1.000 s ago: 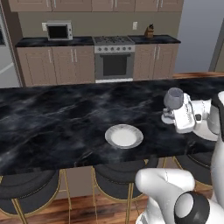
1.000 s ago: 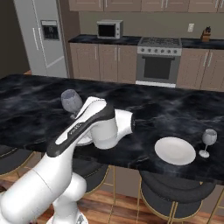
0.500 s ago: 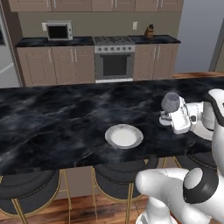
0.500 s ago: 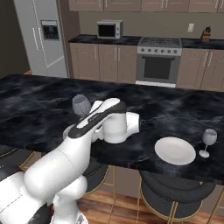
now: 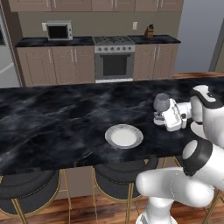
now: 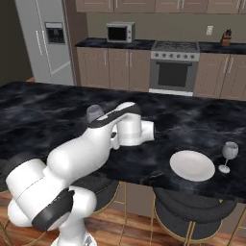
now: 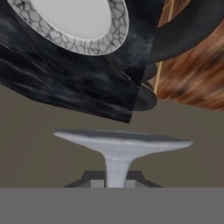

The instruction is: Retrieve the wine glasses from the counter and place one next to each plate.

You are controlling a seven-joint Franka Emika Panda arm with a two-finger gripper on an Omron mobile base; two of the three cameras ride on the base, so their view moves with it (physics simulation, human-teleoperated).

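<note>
Wine glass [image 5: 161, 102] is gripped by its stem in the closed gripper [image 5: 165, 117] above the island [image 5: 52, 118], and has been carried further left toward the plate [image 5: 124, 136] than half a second ago. In the right base view, a second glass [image 6: 228, 155] is seen standing just beside the plate [image 6: 192, 165]. In the hand view, the held glass's foot [image 7: 122, 143] is seen.

One clear grey wine glass [image 5: 161, 103] is held upright above the black marble, right of a white plate [image 5: 124, 136]; its round foot [image 7: 122, 140] and stem show from below. A second glass [image 6: 228, 154] stands just beside another plate [image 6: 192, 165].
</note>
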